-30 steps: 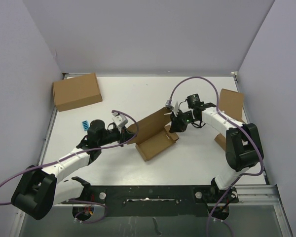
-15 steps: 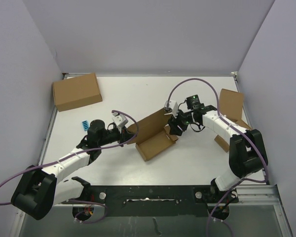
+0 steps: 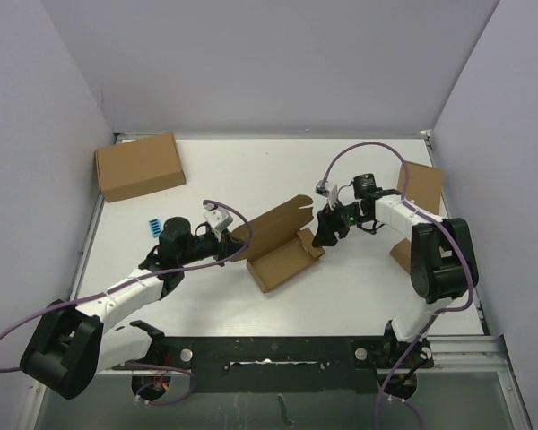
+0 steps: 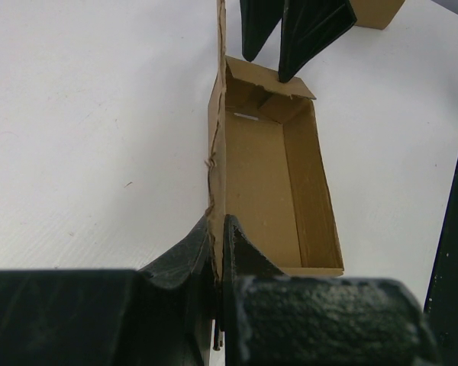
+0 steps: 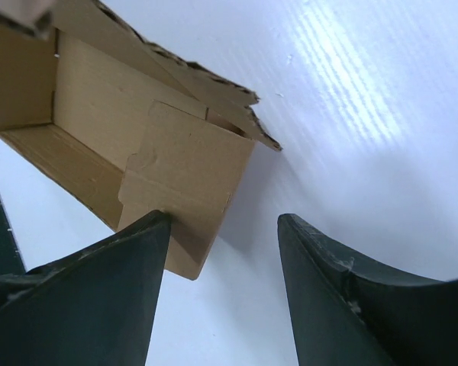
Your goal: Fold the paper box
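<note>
White table (image 3: 251,170), lavender walls around it. Far left of the box (image 3: 285,260) I see a closed carton (image 3: 140,167). My left gripper (image 4: 217,252) is clamped on the box's upright lid flap at its left end. The box lies open mid-table. At its right end my right gripper (image 5: 221,229) stands with its jaws apart, beside the end flap.

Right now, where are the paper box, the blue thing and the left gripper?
paper box (image 3: 286,262): top external view, tray floor.
small blue object (image 3: 151,226): top external view, its middle.
left gripper (image 4: 218,230): left wrist view, between fingertips.
</note>
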Controlling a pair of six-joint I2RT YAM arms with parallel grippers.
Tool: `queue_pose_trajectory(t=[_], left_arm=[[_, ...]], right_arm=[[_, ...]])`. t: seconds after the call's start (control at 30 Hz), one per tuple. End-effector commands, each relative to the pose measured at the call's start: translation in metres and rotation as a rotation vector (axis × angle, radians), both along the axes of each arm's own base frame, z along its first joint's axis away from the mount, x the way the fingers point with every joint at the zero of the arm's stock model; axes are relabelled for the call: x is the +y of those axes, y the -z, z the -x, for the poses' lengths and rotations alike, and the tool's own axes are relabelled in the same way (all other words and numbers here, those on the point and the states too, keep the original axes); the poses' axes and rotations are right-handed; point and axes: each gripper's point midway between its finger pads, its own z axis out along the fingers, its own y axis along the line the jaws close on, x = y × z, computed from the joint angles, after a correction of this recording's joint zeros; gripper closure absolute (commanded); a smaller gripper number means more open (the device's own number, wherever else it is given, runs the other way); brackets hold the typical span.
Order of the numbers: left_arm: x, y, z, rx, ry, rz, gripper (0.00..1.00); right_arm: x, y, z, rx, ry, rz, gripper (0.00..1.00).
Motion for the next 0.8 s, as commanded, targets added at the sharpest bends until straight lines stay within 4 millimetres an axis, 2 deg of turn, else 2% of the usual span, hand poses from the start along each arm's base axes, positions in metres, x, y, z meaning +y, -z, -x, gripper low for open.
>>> queue_pose_trajectory(t=[0.0,0.27,0.77], left_arm=[[-0.005,-0.036,-0.01,-0.1,0.006,0.052,1.0],[-0.005,-0.036,-0.01,-0.1,0.008,0.052,1.0],[-0.004,-0.034,-0.012,-0.088,-0.003,0.053,1.0]], right_arm=[[0.021,-0.02,0.003,0.048,-0.036,-0.139,0.42],[0.029,-0.023,0.008,0.088,-0.054,-0.2,0.48],[0.036,-0.018,0.009,0.004,-0.05,-0.1,0.51]])
